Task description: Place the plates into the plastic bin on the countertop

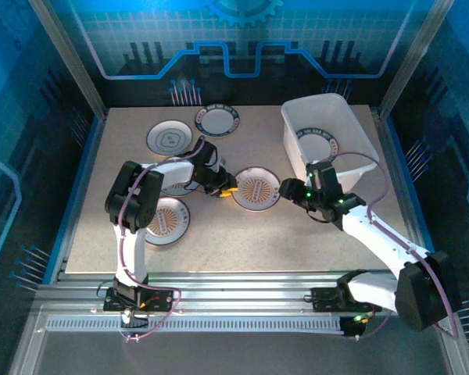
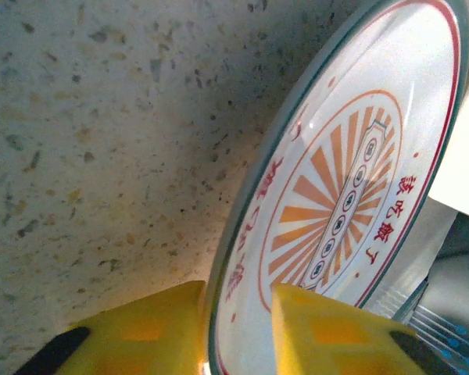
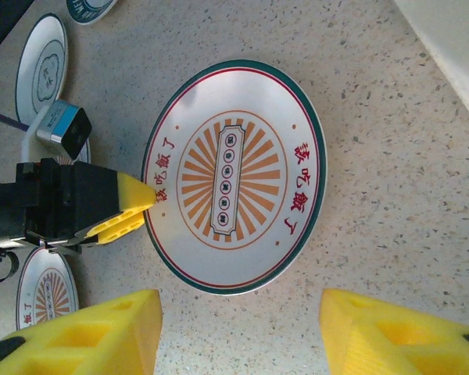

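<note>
The left gripper [image 2: 238,297] pinched the rim of the sunburst plate [image 3: 234,176] on the countertop [image 3: 391,203] while the right gripper [image 3: 241,308] hung half open beside it

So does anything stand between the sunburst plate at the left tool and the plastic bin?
Yes. The right tool, open, hovers just beside the sunburst plate on its bin side, with its arm crossing in front of the plastic bin. Otherwise only bare countertop separates them.
</note>
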Controlling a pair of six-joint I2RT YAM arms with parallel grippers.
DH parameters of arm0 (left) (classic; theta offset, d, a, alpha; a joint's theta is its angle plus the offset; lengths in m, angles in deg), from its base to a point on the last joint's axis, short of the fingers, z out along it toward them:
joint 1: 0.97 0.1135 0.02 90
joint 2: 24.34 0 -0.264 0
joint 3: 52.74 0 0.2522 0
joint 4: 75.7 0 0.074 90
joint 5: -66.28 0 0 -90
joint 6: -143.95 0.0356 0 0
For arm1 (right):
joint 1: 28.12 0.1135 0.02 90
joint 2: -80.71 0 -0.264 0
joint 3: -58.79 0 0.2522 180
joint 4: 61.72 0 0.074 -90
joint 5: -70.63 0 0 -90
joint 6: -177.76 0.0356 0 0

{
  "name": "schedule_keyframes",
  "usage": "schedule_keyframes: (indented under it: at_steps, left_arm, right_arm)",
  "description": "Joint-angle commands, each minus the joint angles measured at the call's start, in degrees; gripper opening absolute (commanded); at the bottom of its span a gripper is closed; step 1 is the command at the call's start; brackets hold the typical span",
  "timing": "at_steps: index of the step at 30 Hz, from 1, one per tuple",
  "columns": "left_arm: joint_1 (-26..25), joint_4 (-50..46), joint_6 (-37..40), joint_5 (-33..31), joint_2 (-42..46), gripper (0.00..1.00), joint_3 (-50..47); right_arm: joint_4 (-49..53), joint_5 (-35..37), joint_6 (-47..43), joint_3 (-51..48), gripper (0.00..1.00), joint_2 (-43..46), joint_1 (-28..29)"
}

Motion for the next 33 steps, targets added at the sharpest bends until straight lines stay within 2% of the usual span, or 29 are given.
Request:
schedule_keyframes:
  at_steps: [1, 12, 25, 33]
  left_arm:
    - [-0.01, -1.62, 0.47, 0.06, -0.79, 0.21, 1.42]
    - [-0.01, 3.02, -0.02, 1.54, 7.22, 0.0, -4.14]
    - [0.26, 7.07, -0.39, 2.57, 20.95, 0.0, -9.78]
    - [0.34, 9.17, -0.07, 3.6, 25.31, 0.0, -10.29]
  right_arm:
    - [1.29, -0.56, 0.16, -1.19, 0.56, 1.11, -0.85]
    - [3.03, -0.12, 0.04, -0.19, 0.56, 2.72, -1.02]
    - [7.89, -1.32, 0.01, 1.44, 0.59, 7.07, -1.29]
    - [9.76, -4.94, 1.0, 3.62, 0.59, 9.98, -1.17]
